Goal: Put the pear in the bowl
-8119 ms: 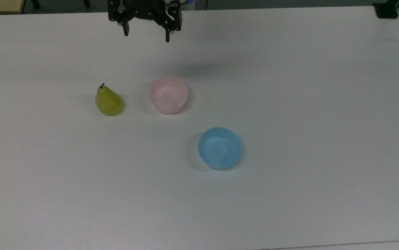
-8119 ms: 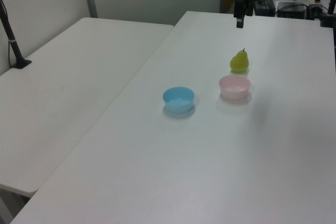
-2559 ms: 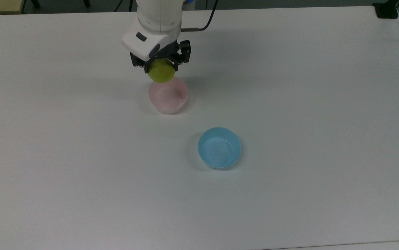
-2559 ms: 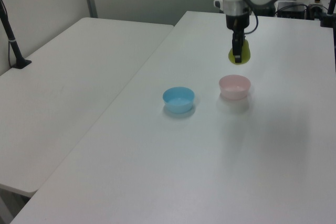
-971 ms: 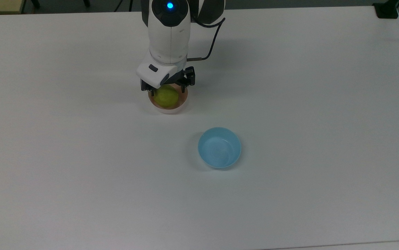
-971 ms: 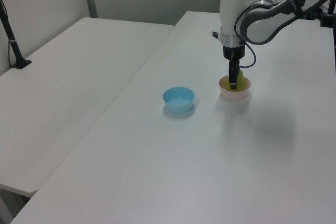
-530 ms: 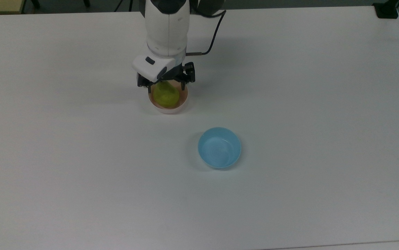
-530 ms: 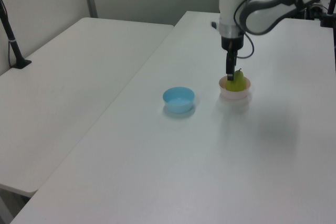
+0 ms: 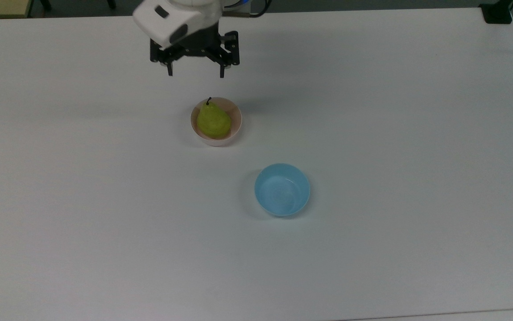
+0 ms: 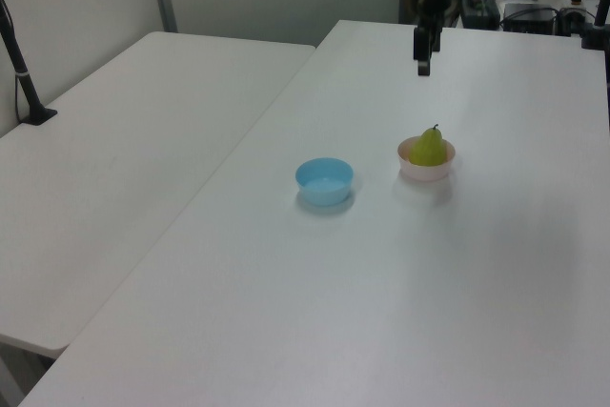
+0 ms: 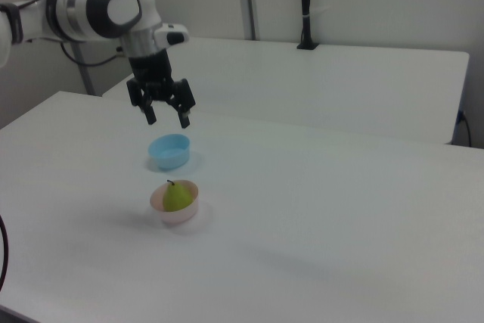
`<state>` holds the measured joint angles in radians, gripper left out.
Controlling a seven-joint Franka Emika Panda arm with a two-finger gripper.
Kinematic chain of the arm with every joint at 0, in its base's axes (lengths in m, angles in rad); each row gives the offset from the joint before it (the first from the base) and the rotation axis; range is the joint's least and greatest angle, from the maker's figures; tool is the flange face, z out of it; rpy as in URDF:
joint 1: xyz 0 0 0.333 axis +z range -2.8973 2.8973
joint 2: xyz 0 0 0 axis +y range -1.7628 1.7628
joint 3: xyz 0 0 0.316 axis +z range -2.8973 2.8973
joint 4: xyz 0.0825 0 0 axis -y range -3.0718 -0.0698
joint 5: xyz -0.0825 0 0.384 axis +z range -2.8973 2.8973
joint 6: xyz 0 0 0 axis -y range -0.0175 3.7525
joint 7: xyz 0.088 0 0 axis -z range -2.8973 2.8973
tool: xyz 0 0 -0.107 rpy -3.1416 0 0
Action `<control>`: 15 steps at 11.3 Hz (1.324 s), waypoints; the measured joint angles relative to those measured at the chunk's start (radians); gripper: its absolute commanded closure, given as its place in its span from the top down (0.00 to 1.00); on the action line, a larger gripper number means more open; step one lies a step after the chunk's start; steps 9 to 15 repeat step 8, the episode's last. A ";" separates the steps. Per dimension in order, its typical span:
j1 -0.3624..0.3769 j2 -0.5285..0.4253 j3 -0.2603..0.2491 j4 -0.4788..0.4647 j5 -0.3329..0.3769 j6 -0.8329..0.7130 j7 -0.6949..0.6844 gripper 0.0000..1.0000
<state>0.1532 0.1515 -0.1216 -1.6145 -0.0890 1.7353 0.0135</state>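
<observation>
Sitting upright inside the pale pink bowl [image 9: 237,117], stem pointing up: the yellow-green pear [image 9: 213,121], filling most of the bowl's width and rising well above the rim in the left view [image 10: 428,149] and the right view [image 11: 177,197]

Hanging in the air above the white table [image 9: 372,111], well clear of pear and bowl: the black two-finger gripper [image 9: 195,72], fingers spread wide apart and gripping nothing, tips pointing down

Showing toward the top view's upper edge, up and to the top view's left of the bowl; appearing in the left view [image 10: 421,68] high over the table beyond the bowl [image 10: 426,170]; appearing in the right view [image 11: 167,119] above the bowl [image 11: 178,213], with clear space between fingertips and pear stem

Carrying the gripper: the white Franka arm [image 11: 106,7], reaching in from the right view's left

Standing apart from the pink bowl on the same table, holding nothing: the light blue bowl [image 9: 302,200], lying lower and toward the top view's right of the pink one, to the left view's left of it [image 10: 324,193], and beyond it in the right view [image 11: 170,157]

Adjoining along one long edge: a second white table [image 10: 114,178], with a black post [image 10: 17,54] standing on it
</observation>
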 measured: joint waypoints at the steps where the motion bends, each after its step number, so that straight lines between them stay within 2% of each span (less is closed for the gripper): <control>1: -0.012 -0.011 -0.001 0.022 0.000 -0.013 0.025 1.00; 5: -0.044 -0.075 -0.003 0.034 0.000 -0.031 0.046 1.00; 15: -0.045 -0.077 -0.003 0.034 0.000 -0.031 0.051 1.00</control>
